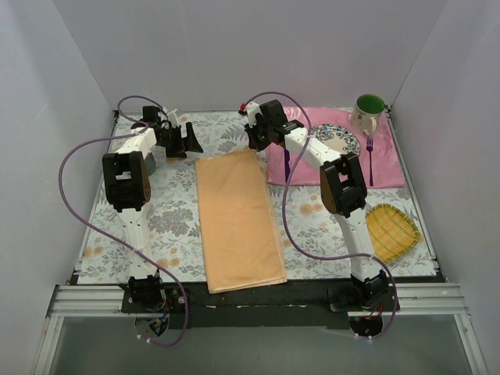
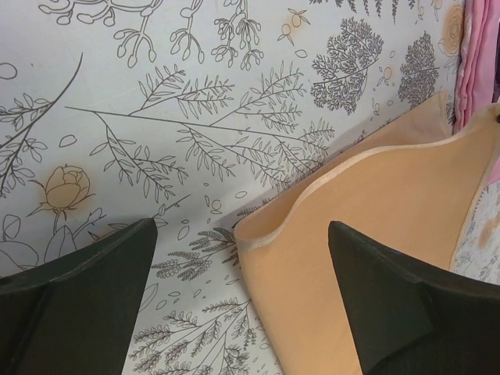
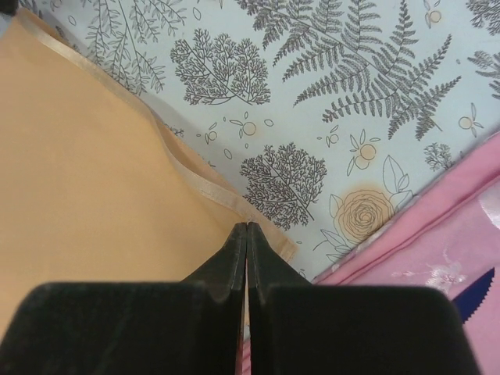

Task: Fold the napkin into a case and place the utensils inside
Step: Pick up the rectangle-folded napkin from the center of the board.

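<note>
While my one napkin (image 1: 238, 223) lies on the counter (image 1: 172, 219) folded to a long strip, not yet a case, one knife (image 1: 287, 166) and one fork (image 1: 369, 160) sit outside it on the pink placemat (image 1: 391, 168); farther off, my left gripper (image 2: 241, 226) gapes empty, and my right gripper (image 3: 247, 230) is closed at the napkin's far corner.

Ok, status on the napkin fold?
Left gripper open, holding nothing. Peach-orange cloth napkin folded to long strip, right gripper shut on its far corner. Slim purple fork on pink placemat; nothing on napkin.
</note>
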